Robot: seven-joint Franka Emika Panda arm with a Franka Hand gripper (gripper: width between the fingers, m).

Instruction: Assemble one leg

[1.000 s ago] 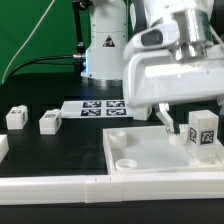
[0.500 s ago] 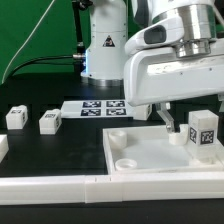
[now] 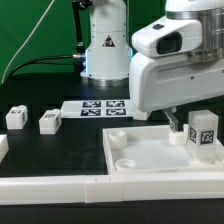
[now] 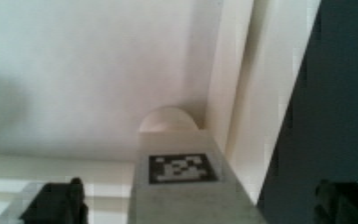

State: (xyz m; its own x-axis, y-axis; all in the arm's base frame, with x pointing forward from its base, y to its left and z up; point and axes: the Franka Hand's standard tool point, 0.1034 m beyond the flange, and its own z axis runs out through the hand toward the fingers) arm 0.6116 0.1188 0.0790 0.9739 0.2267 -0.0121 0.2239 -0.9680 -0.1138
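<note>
Hovering above the leg (image 3: 203, 134) with the gripper (image 4: 197, 205) spread wide, fingers (image 4: 53, 204) flanking it without touching; that leg upright on the white panel (image 3: 150, 158), toward the exterior view's right.

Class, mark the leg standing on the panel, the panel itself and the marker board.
Small white chunky plastic leg (image 3: 205, 135): exterior view, tagged front face.
Large flat white square panel (image 3: 160, 155): exterior view, bare top.
Thin white marker board (image 3: 95, 108): exterior view, middle.
</note>
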